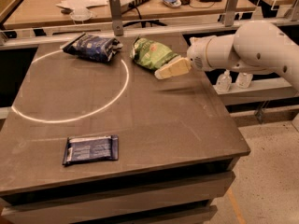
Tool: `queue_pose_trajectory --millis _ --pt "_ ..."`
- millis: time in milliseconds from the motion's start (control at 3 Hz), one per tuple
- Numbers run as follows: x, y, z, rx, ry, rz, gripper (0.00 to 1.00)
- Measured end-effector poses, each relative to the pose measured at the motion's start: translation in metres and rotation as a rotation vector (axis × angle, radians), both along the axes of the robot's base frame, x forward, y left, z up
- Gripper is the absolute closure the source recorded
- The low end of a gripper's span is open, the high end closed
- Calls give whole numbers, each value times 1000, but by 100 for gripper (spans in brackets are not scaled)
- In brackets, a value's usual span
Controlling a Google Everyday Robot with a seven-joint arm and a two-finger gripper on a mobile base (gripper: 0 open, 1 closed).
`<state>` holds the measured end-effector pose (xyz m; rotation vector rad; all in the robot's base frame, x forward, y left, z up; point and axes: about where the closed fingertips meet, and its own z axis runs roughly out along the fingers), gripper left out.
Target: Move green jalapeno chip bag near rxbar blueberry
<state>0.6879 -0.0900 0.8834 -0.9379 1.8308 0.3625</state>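
Note:
The green jalapeno chip bag [152, 53] is a puffy light-green bag lying at the back of the dark table, right of centre. The rxbar blueberry [90, 149] is a flat navy wrapper lying near the table's front left. My gripper [161, 73] reaches in from the right on a white arm; its cream fingers sit just at the bag's right front edge, above the table.
A dark blue puffy chip bag [92, 46] lies at the back left. A white circle [122, 88] is marked on the table [187, 125]. Metal posts [115, 10] and a rail stand behind. Small bottles [224, 82] sit on a shelf at the right.

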Motion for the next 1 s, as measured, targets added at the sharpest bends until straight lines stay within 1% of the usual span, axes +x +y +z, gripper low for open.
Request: queue_pose_trajectory --millis 333,667,1000 --pt "18 13 -11 0 2 6 0" --pt "32 24 -23 6 9 13 4" --pt "36 31 -28 17 13 20 27"
